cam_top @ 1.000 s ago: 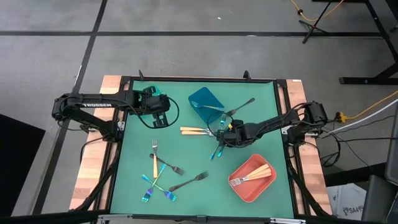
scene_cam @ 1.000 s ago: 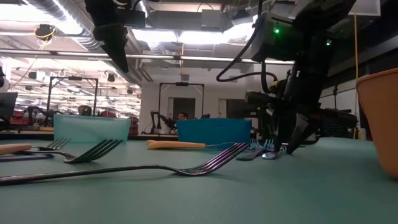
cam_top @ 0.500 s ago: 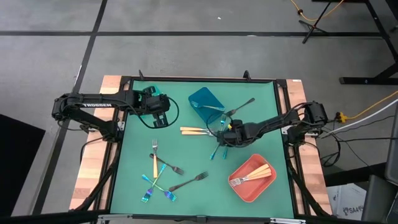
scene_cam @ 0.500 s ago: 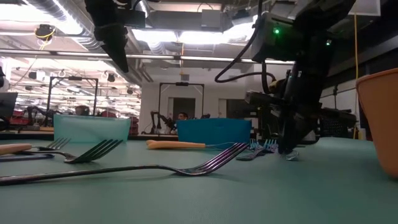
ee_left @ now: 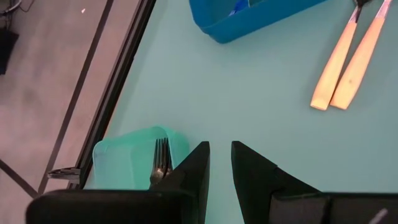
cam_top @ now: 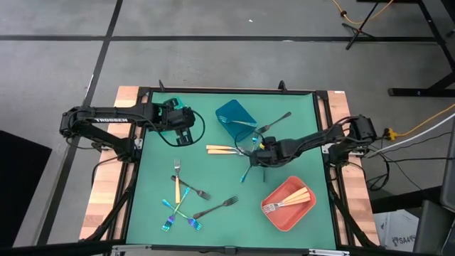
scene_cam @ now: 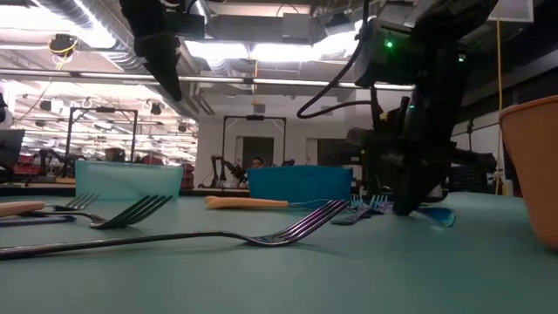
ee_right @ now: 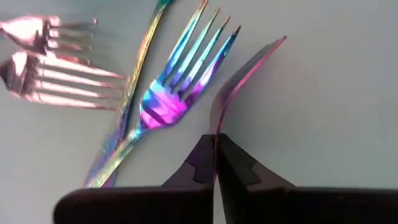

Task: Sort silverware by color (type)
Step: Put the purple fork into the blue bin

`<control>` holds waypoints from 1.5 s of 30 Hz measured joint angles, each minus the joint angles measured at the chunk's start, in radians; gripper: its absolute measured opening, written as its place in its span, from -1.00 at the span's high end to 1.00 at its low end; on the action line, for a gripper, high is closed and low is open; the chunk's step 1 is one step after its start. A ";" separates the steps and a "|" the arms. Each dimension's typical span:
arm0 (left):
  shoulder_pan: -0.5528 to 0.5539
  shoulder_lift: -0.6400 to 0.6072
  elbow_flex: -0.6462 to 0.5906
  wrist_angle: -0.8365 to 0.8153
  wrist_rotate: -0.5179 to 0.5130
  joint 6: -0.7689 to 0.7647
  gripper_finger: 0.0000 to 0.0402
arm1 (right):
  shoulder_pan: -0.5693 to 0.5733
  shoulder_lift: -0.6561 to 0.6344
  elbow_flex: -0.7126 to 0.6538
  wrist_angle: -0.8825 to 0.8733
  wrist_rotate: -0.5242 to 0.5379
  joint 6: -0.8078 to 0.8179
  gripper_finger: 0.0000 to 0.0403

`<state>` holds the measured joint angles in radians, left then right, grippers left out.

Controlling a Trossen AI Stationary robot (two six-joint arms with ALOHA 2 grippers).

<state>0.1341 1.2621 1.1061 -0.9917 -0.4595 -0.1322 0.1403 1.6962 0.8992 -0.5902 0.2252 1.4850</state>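
My right wrist view shows the right gripper [ee_right: 215, 149] fingers clamped on an iridescent fork [ee_right: 239, 78]; left gripper [ee_left: 220, 163] hovers over the teal bin [ee_left: 127, 155], fingers slightly apart.

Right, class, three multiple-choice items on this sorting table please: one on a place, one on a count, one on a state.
1. Which bin holds gold-handled forks?
A. the teal bin
B. the blue bin
C. the coral-red bin

2. How many gold-handled forks lie on the mat just beside the blue bin?
A. one
B. two
C. four

3. What is the right gripper doing?
A. hanging open above the mat
B. shut on an iridescent fork
C. shut on a black fork

Answers:
1 C: the high view shows pale gold handles lying inside the coral-red bin.
2 B: two gold handles lie side by side there in the high and left wrist views.
3 B: the right wrist view shows its fingers pinched on the thin iridescent handle.
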 joint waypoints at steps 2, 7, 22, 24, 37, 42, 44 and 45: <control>0.000 0.000 0.000 0.006 0.000 0.000 0.70 | 0.007 -0.018 -0.003 -0.023 -0.010 -0.024 1.00; 0.000 0.000 0.000 0.007 0.000 -0.001 0.70 | 0.034 -0.050 -0.001 -0.085 -0.020 -0.087 1.00; -0.047 0.000 0.000 0.018 0.008 -0.154 0.70 | 0.062 -0.189 0.001 -0.247 -0.008 -0.263 1.00; -0.065 0.000 0.000 0.019 0.009 -0.177 0.70 | 0.062 -0.212 0.002 -0.257 0.009 -0.294 1.00; -0.174 0.000 0.000 0.101 0.009 -0.258 0.70 | 0.005 -0.327 0.002 -0.277 0.025 -0.526 1.00; -0.212 0.000 0.000 0.144 0.008 -0.259 0.70 | -0.055 -0.346 0.002 -0.269 0.012 -0.623 1.00; -0.224 0.000 0.000 0.159 0.008 -0.259 0.70 | -0.083 -0.347 0.002 -0.248 -0.011 -0.676 1.00; -0.230 0.000 0.000 0.167 0.008 -0.258 0.70 | -0.097 -0.347 0.002 -0.231 -0.028 -0.707 1.00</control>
<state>-0.0957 1.2621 1.1061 -0.8243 -0.4515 -0.3904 0.0433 1.3491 0.9012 -0.8213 0.1969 0.7784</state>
